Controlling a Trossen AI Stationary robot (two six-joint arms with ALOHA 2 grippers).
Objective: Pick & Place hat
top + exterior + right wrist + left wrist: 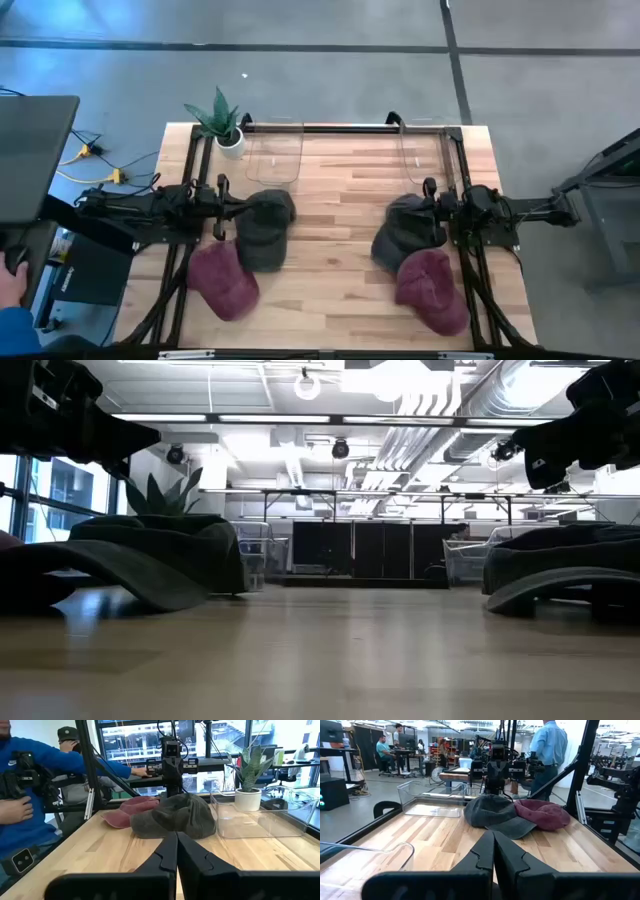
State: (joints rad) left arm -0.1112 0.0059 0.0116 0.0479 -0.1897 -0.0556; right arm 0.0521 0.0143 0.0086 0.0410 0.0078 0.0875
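Note:
Four caps lie on the wooden table. In the high view a dark grey cap (266, 228) and a maroon cap (222, 281) lie on the left. Another dark grey cap (403, 236) and a maroon cap (432, 291) lie on the right. My left gripper (232, 207) is shut and hangs above the table at the left grey cap's left edge. My right gripper (428, 207) is shut too, over the right grey cap's far right edge. The left wrist view shows shut fingers (493, 851) facing the right-hand caps (495, 812). The right wrist view shows shut fingers (176, 851) facing the left-hand caps (175, 815).
Two clear plastic bins (275, 155) (424, 150) stand at the table's far edge, and a potted plant (225, 125) stands at the far left corner. Bare wood lies between the two pairs of caps. People show beyond the table's left (30, 805) and right (547, 750) ends.

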